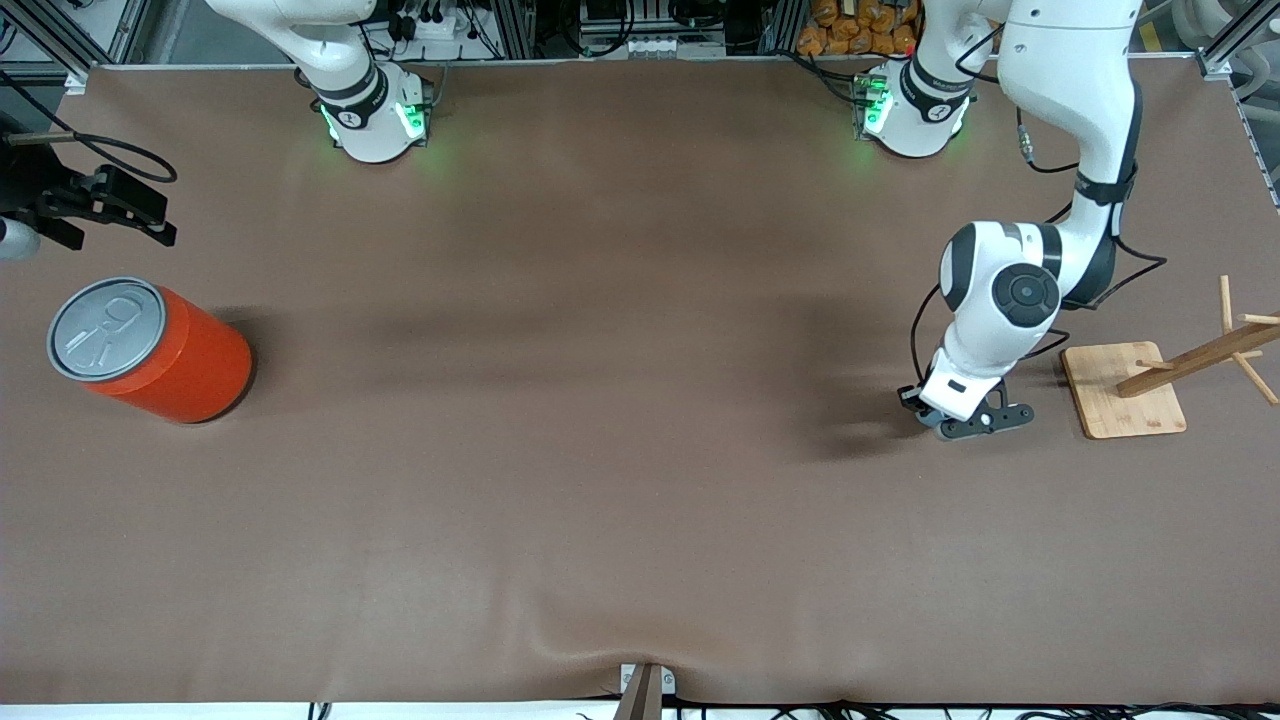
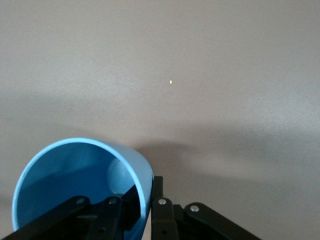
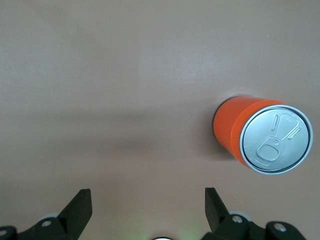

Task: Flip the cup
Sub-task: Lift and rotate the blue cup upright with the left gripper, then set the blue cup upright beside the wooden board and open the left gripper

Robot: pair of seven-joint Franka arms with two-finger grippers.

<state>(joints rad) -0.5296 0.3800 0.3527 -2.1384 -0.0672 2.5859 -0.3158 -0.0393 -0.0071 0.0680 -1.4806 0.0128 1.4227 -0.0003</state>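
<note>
The cup, a plain light-blue tumbler with a darker blue inside, lies tilted with its open mouth toward the wrist camera, its wall pinched between the fingers of the left gripper, low over the table beside a wooden rack. The right gripper waits with jaws spread wide and empty, above the orange can.

We see the tabletop bare across its middle. An orange can stands at the right arm's end; a wooden rack crowds the left end effector at the left arm's end.
</note>
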